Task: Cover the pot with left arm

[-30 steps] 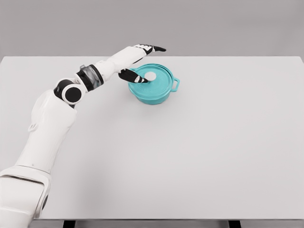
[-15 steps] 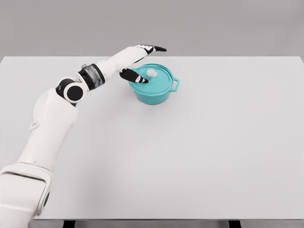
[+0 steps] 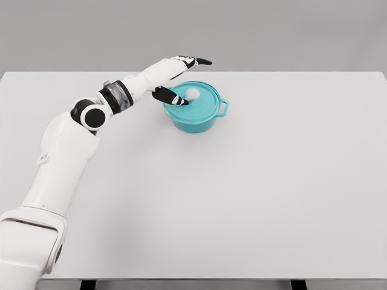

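I can't make out the lid's white knob (image 3: 193, 93) clearly; it reads as a blur just beside the thumb tip. The teal lid (image 3: 202, 101) sits level on the teal pot (image 3: 195, 118), toward the far-middle of the white table (image 3: 254, 193). My left hand (image 3: 175, 78) is spread wide, holding nothing, fingers extended above the lid's far-left edge.
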Robot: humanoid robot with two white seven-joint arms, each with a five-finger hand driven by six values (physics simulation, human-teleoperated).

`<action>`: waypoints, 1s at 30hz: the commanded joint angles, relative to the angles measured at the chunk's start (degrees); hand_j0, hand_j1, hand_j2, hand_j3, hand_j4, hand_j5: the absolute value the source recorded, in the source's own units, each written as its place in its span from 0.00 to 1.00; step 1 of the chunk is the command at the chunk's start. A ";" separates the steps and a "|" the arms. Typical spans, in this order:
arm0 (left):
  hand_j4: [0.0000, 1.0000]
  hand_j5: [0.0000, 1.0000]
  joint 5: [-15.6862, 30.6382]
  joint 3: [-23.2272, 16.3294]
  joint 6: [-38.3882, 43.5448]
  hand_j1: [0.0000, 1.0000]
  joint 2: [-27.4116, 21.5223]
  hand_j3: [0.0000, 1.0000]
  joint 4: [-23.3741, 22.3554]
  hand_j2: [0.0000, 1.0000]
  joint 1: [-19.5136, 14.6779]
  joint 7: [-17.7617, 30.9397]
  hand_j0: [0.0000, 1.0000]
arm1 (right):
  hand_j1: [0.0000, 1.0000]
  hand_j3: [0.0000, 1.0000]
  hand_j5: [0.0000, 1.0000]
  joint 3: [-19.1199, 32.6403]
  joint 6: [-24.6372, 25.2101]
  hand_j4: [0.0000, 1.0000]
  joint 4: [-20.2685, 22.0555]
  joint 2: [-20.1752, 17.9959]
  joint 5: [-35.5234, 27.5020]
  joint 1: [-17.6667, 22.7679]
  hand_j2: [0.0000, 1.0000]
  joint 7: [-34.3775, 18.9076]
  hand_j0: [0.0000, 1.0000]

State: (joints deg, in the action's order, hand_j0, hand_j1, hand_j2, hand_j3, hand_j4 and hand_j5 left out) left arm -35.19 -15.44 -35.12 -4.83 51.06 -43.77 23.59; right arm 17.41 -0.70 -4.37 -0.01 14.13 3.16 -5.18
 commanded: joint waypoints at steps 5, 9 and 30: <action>1.00 1.00 0.91 0.23 0.12 1.00 0.08 1.00 0.26 1.00 -0.09 -0.03 1.00 | 1.00 1.00 1.00 -0.01 0.00 1.00 -0.02 0.01 0.02 0.00 1.00 -0.01 1.00; 1.00 1.00 1.17 0.50 0.12 1.00 0.00 1.00 1.32 1.00 0.00 -0.03 1.00 | 1.00 1.00 1.00 -0.01 0.00 1.00 -0.02 0.01 0.02 0.00 1.00 -0.01 1.00; 1.00 1.00 18.84 2.95 0.12 1.00 -29.62 1.00 18.11 1.00 13.79 0.06 1.00 | 1.00 1.00 1.00 -0.01 0.00 1.00 0.07 0.01 -0.07 0.00 1.00 -0.01 1.00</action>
State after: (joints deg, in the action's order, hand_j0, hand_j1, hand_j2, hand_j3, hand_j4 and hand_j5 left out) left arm -19.02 -13.59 -35.16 -30.97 68.08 -29.19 23.69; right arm 17.41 -0.70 -4.36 -0.01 14.13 3.16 -5.18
